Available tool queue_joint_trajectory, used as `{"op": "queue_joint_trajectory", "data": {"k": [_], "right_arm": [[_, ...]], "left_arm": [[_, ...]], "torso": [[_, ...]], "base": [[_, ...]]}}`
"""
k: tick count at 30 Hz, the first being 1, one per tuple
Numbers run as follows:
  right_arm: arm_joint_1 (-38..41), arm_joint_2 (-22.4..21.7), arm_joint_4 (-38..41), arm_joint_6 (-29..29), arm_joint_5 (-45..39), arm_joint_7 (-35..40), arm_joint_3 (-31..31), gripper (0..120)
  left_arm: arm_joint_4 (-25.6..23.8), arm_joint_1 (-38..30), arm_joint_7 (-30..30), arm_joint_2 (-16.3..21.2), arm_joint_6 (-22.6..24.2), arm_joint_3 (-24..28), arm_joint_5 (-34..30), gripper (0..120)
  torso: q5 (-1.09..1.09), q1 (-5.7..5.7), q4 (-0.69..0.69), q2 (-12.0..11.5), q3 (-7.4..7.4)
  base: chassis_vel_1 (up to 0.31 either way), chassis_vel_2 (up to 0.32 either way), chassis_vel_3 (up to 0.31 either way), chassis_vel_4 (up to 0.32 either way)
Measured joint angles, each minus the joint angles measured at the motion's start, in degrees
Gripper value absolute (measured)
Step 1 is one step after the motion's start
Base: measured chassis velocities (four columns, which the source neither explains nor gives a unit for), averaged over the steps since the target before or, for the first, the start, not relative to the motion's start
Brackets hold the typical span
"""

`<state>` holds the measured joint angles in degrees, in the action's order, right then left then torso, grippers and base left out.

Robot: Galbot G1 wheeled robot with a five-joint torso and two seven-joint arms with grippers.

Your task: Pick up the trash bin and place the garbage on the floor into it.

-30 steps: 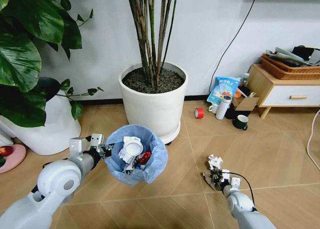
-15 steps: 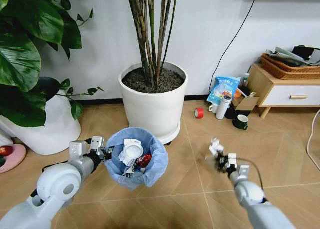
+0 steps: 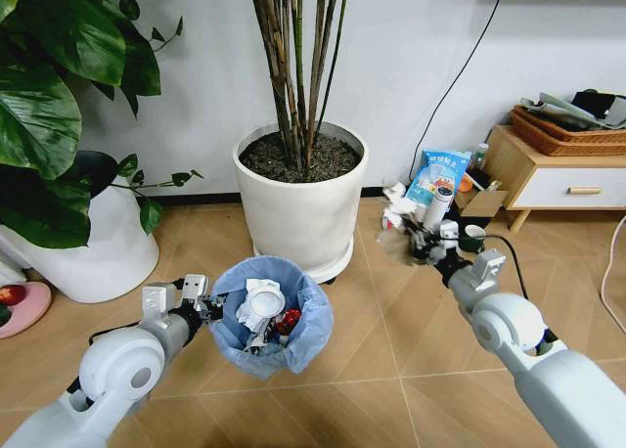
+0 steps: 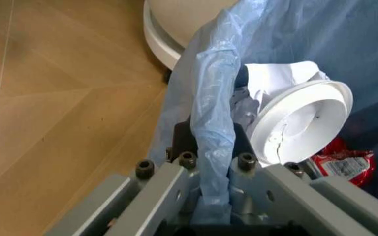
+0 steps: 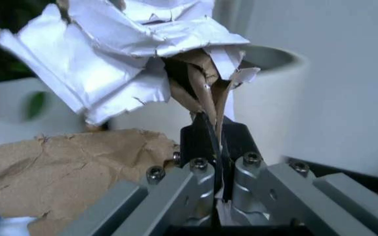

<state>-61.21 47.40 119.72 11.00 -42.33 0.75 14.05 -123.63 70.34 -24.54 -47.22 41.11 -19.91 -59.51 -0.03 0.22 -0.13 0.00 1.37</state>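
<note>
The trash bin (image 3: 269, 321), dark with a light blue bag (image 4: 208, 88) over its rim, hangs above the floor (image 3: 391, 340). My left gripper (image 3: 201, 301) is shut on its near-left rim; the left wrist view shows the jaws (image 4: 212, 147) pinching bag and rim. Inside lie a white round lid (image 4: 300, 123), a red scrap (image 4: 340, 160) and white paper. My right gripper (image 3: 419, 241) is raised right of the bin, shut on a piece of garbage: a crumpled white and brown paper wad (image 3: 395, 211), seen close in the right wrist view (image 5: 110, 64) between the shut jaws (image 5: 212, 140).
A big white plant pot (image 3: 298, 203) stands just behind the bin, another white pot (image 3: 98, 257) at the left. A mug (image 3: 474, 239), a white bottle (image 3: 436, 208), a blue bag (image 3: 442, 172) and a wooden cabinet (image 3: 548, 182) sit at the right.
My right gripper has risen from the floor with the paper wad and swung up and away. The bin in my left gripper has sunk slightly in the view.
</note>
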Motion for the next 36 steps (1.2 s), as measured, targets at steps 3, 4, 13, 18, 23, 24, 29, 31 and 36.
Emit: {"op": "queue_joint_trajectory", "data": {"k": [3, 4, 13, 18, 23, 24, 29, 31, 36], "right_arm": [[2.4, -0.63, 2.58, 0.44, -0.79, -0.67, -4.49, 0], [3.19, -0.73, 2.87, 0.51, -0.86, -0.78, -5.79, 0], [11.13, 0.35, 3.22, 0.58, -0.67, -1.56, -18.33, 0], [16.01, 2.57, 1.03, 0.57, 0.06, -1.22, -24.14, 0], [18.3, 3.79, -1.24, 0.51, 1.16, -0.82, -27.55, 0], [18.39, 3.78, -1.67, 0.52, 1.64, -0.91, -28.09, 0], [18.08, 3.42, -2.86, 0.95, 2.89, -1.47, -29.22, 8], [18.04, 3.42, -3.3, 0.95, 3.01, -1.49, -29.67, 17], [18.18, 3.62, -4.21, 0.85, 3.56, -1.44, -30.45, 35]], "left_arm": [[0.67, -2.01, -0.07, 0.32, 0.12, 1.04, -0.98, 0], [0.89, -2.67, -0.23, 0.4, 0.05, 1.41, -1.28, 0], [1.66, -5.66, -1.13, 1.58, 0.25, 2.57, -4.35, 0], [1.69, -5.49, -1.11, 1.93, 0.42, 2.53, -4.58, 0], [1.69, -5.46, -1.11, 1.9, 0.48, 2.45, -4.6, 0], [1.75, -5.49, -1.11, 1.83, 0.48, 2.38, -4.6, 0], [1.95, -5.49, -1.08, 1.32, 0.48, 2.32, -4.47, 0], [2.08, -5.62, -1.06, 1.14, 0.49, 2.34, -4.44, 0], [2.23, -5.98, -1.04, 0.95, 0.51, 2.43, -4.43, 0]], "torso": [[-0.04, 0.0, 0.0, 0.0, 0.0], [-0.03, 0.0, 0.0, 0.0, 0.0], [-0.02, 0.0, 0.0, 0.0, 0.0], [-0.02, 0.0, 0.01, 0.0, 0.0], [-0.02, 0.0, 0.02, 0.0, 0.0], [-0.01, 0.0, 0.01, 0.0, 0.0], [-0.01, 0.0, 0.0, 0.0, 0.0], [-0.01, 0.0, 0.0, 0.0, 0.0], [-0.01, 0.0, 0.0, 0.0, 0.0]], "base": [[0.0, 0.0, 0.0, 0.0], [0.0, 0.0, 0.0, 0.0], [0.0, 0.0, 0.0, 0.0], [0.0, 0.0, 0.0, 0.0], [0.0, 0.0, 0.0, 0.0], [0.0, 0.0, 0.0, 0.0], [0.0, 0.0, 0.0, 0.0], [0.0, 0.0, 0.0, 0.0], [0.0, 0.0, 0.0, 0.0]]}}
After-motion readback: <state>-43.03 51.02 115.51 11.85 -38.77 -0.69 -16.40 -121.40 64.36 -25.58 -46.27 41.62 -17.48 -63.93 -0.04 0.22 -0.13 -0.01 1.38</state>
